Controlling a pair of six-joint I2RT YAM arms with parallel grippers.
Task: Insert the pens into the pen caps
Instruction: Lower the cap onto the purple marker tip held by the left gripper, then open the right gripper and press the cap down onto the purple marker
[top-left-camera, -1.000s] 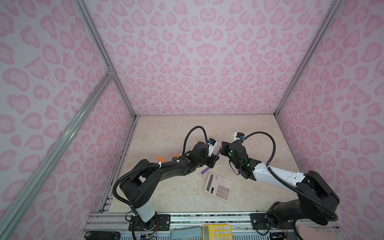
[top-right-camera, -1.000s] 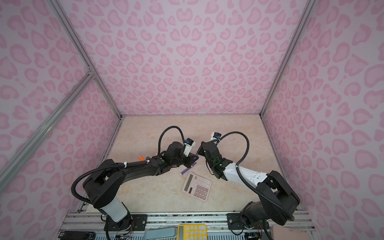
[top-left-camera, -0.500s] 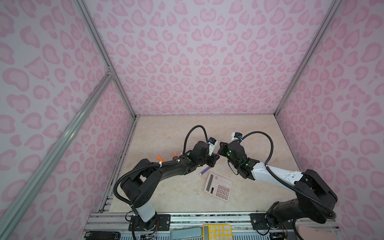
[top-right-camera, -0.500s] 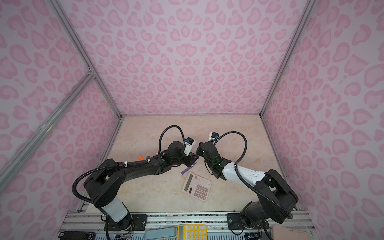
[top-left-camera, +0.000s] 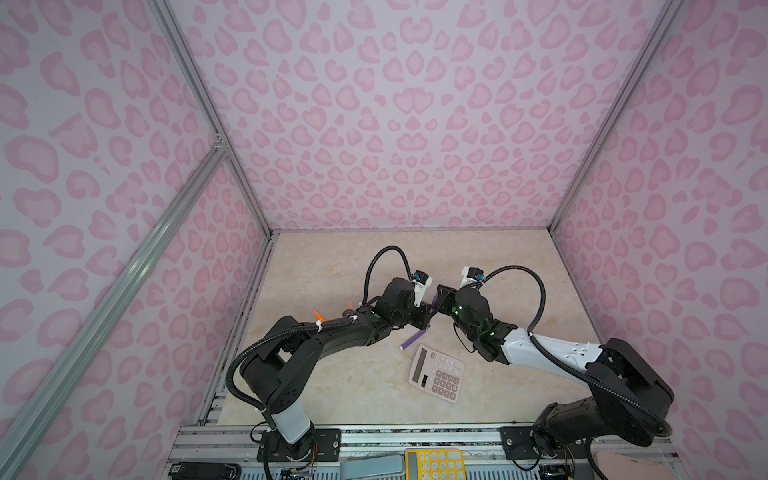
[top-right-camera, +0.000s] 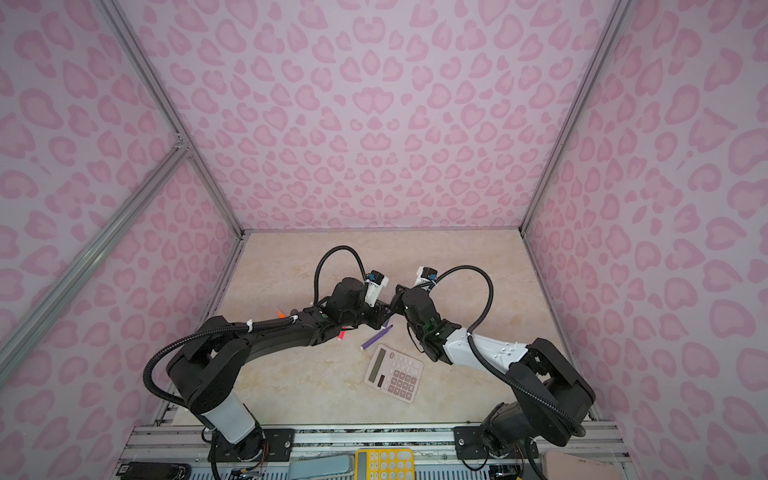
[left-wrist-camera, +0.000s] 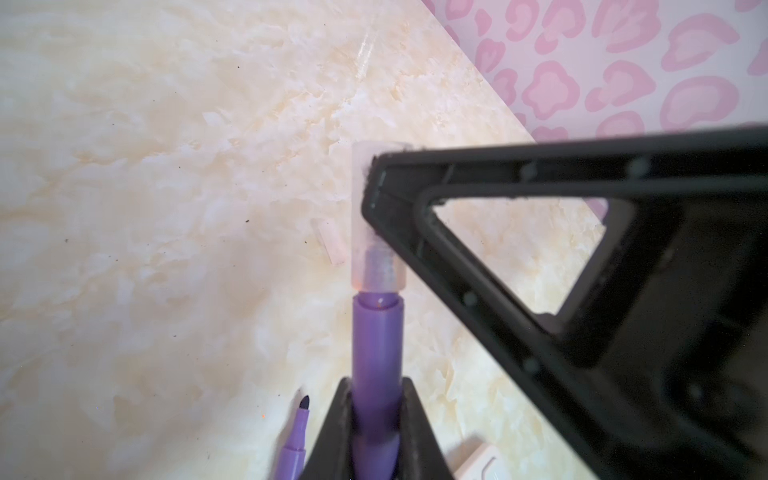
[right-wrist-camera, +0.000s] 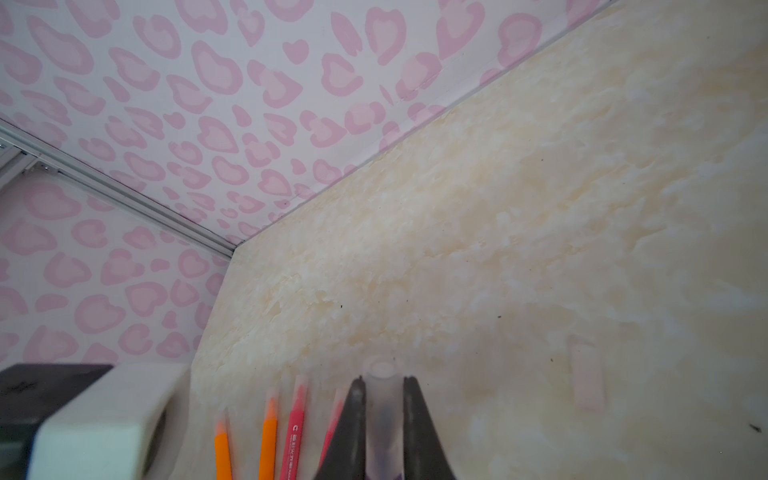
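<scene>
Risk of slipping under push: left gripper (left-wrist-camera: 377, 388) pinching purple pen (left-wrist-camera: 377, 340), right gripper (right-wrist-camera: 384, 380) pinching clear cap (left-wrist-camera: 360, 232), half-seated mid-frame.

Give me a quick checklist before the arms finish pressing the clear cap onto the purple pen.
1. The left gripper shut on the purple pen: ok.
2. The right gripper shut on the clear cap: ok.
3. Pen and cap in line: ok.
4. Pen's neck inside the cap: ok.
5. Cap fully seated: cannot tell.
6. The loose purple pen capped: not ok, tip bare.
</scene>
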